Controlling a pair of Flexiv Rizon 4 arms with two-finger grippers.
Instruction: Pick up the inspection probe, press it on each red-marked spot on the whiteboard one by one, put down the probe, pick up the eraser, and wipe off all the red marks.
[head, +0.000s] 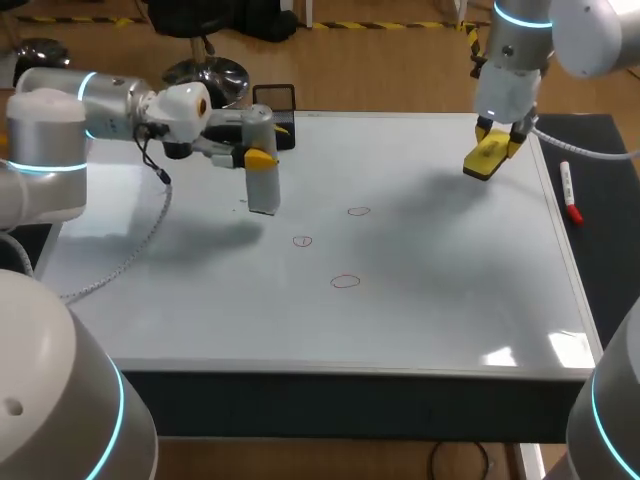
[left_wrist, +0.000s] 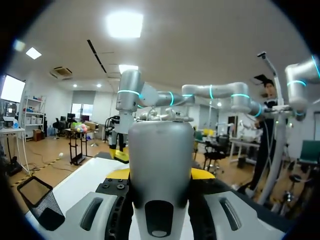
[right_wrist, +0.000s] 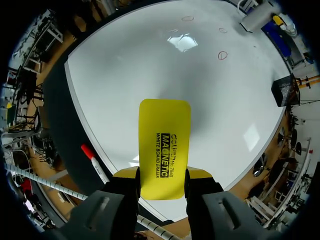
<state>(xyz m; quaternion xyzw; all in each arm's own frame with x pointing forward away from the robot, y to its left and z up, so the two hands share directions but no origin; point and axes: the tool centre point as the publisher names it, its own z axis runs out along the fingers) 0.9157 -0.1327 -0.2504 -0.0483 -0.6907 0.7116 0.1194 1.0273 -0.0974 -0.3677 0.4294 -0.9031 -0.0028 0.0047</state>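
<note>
Pressing the inspection probe onto each red mark looks to be the step in hand, since all three marks are unwiped and the probe is in the grip, not set down.

The left gripper is clamped on the probe. In the left wrist view the grey cylinder sits between both yellow tips, touched from two sides. The probe hangs roughly upright over the whiteboard, to the left of the marks and apart from them. Its lower end is clear of the board.

The right gripper is closed on the yellow eraser. It is held above the board's far right part, near the marker pen lying on the dark mat beside the board.

Recommended procedure:

1. Carry the probe above the middle mark, the closest of the three, and centre the tip inside the red ring.
2. Descend straight down with the probe upright — a tilted tip is likely to land off the ring or skid on the smooth surface.
3. Lift clear before travelling to the far mark and the near mark, because dragging would probably smear the ink.
4. Hold the right arm and eraser out of the left arm's path — the far mark lies nearest to them.
</note>
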